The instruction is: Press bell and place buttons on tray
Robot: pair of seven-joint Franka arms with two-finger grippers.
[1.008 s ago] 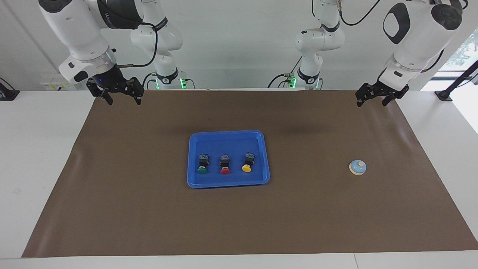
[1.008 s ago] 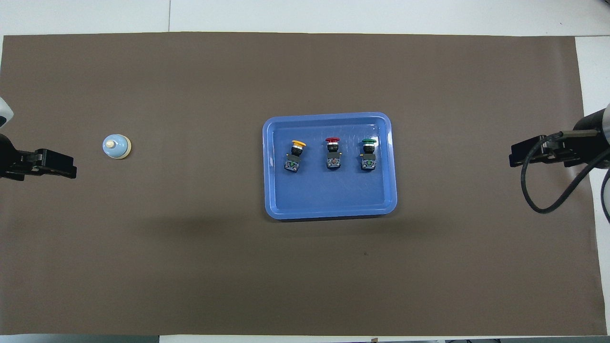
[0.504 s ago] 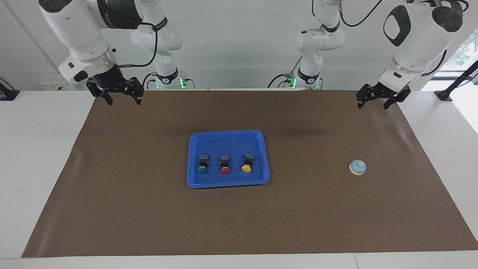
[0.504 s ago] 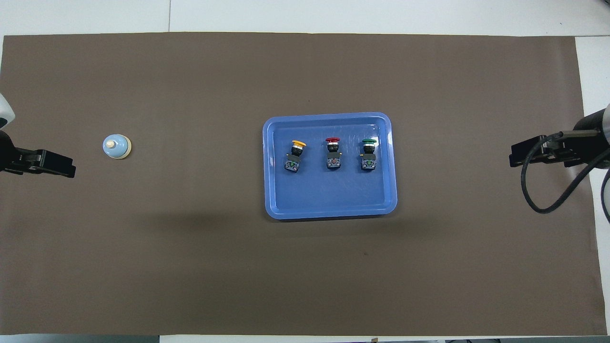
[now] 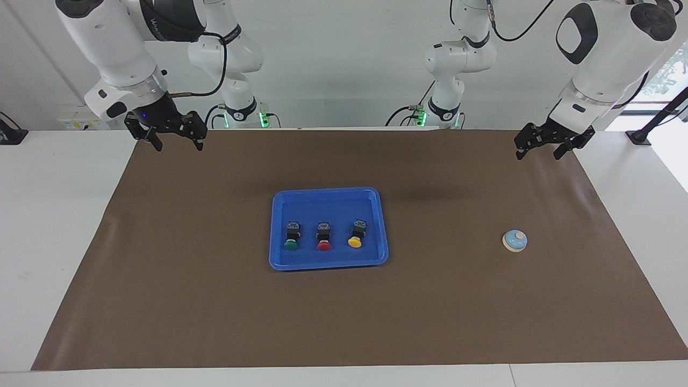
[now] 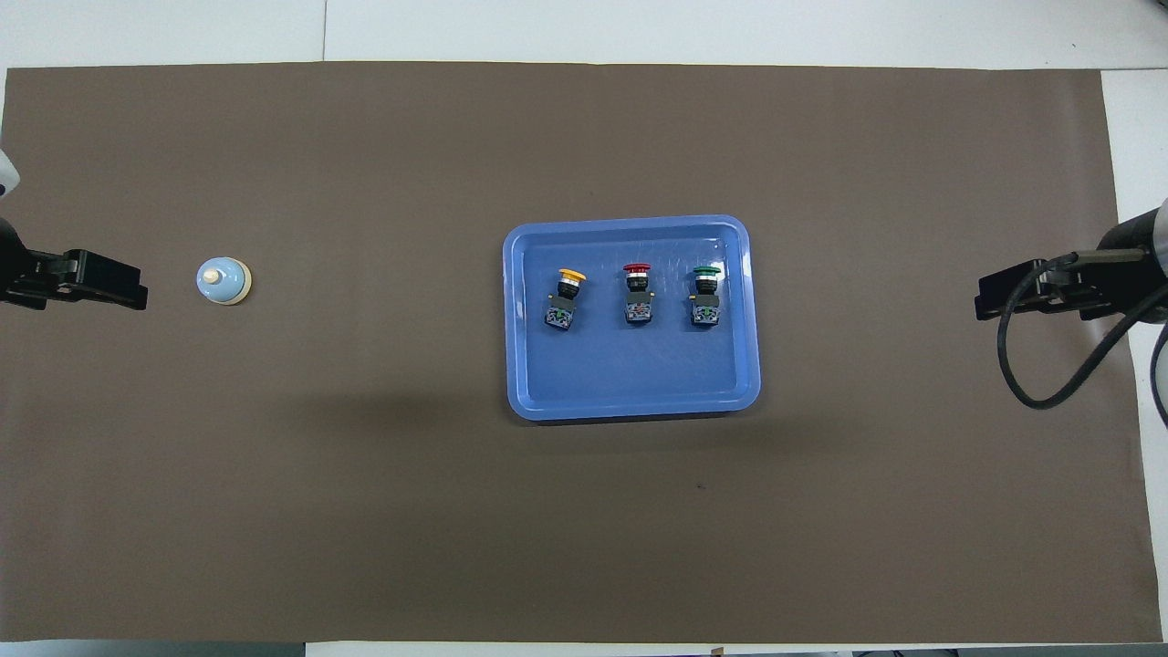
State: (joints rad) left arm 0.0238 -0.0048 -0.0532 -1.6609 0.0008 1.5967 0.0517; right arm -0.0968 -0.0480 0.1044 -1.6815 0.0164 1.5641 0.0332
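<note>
Both claws wide apart, empty — left claw (image 5: 544, 146) near the bell (image 5: 515, 241), right claw (image 5: 172, 137) waiting. Buttons (image 5: 323, 236) lie in the tray (image 5: 328, 263), bell at its three o'clock: light, rigid — probably tap its knob.

A white table (image 5: 64, 226) fills most of both views, its bare top showing along the edges. A large brown mat (image 5: 215, 312) lies flat on it and covers nearly all of the middle. At the center of the mat sits the blue tray (image 5: 329, 197). The small light-blue bell (image 5: 515, 241) stands on the mat at center right of the facing view, center left of the overhead view, well apart from the tray. A small dark object (image 5: 9, 134), perhaps a mount, sits on the table at the facing view's left edge.
</note>
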